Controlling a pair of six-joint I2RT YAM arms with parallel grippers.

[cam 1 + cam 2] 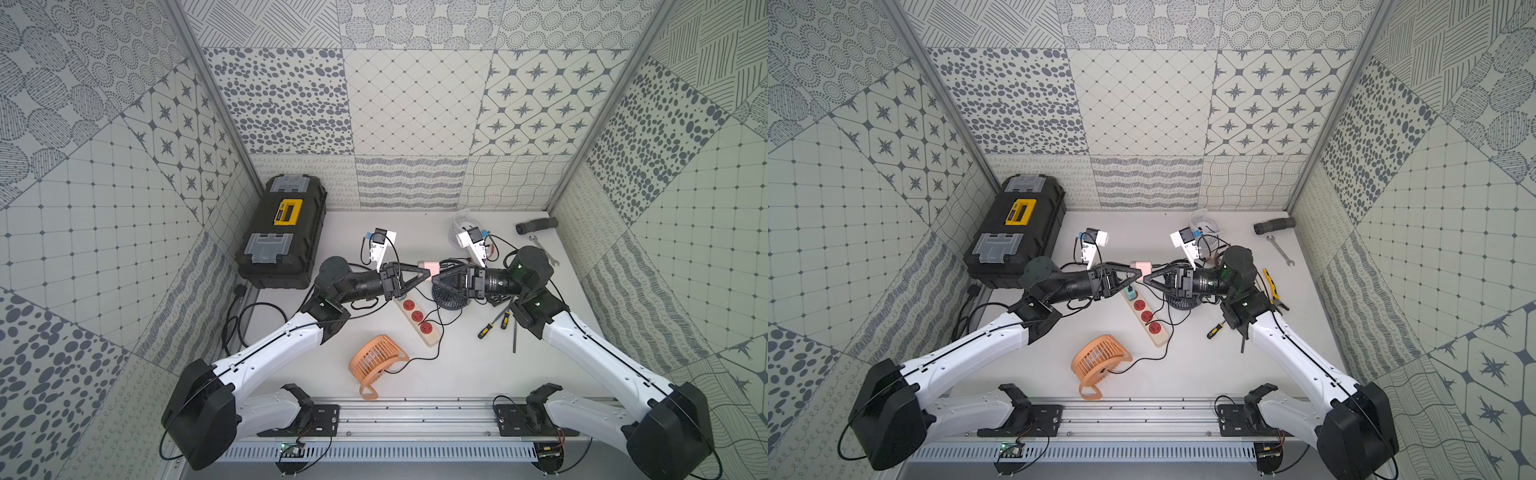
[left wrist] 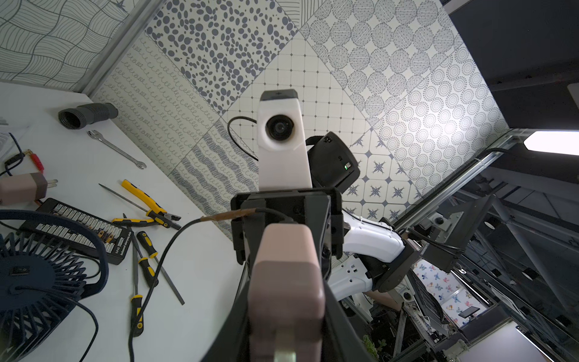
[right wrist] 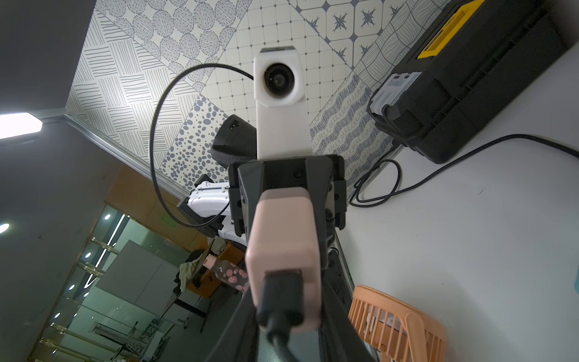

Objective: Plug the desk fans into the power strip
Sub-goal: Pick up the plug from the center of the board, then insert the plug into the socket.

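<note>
While the tips meet, a pale pink boxy plastic plug adapter is pinched between them.
The left gripper clamps it; the right gripper seems clenched on its cable end; the long cream-beige power strip lies just beneath.

You saw a cream-beige power strip with red round sockets, a pale pink adapter, an orange fan and a dark navy fan. The toolbox was black (yellow handle, grey latches). The walls carried grey dots, stars and grids on off-white.
</note>
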